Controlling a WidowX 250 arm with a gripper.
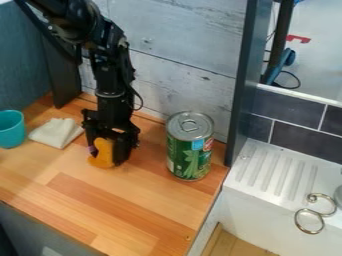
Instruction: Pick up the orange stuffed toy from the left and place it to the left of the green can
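My gripper (109, 146) hangs down low over the wooden counter, left of the middle, in the camera view. Right at it is an orange object (102, 153), its rounded lower end close to or on the wood; whether it is held cannot be told. Part of this object is hidden by the gripper. A small purple spot shows at its left side. Just left of the gripper lies a crumpled off-white cloth (57, 132), and a teal cup (11, 129) stands at the left edge. To the right, a green can (190, 146) with a silver pull-tab lid stands upright.
The wooden counter (127, 200) ends at a front edge and, on the right, at a white sink unit (270, 172) with a ridged drainboard. Two metal rings (309, 221) are on the sink's edge. Behind stand a grey plank wall (180, 70) and a dark upright post (242, 85).
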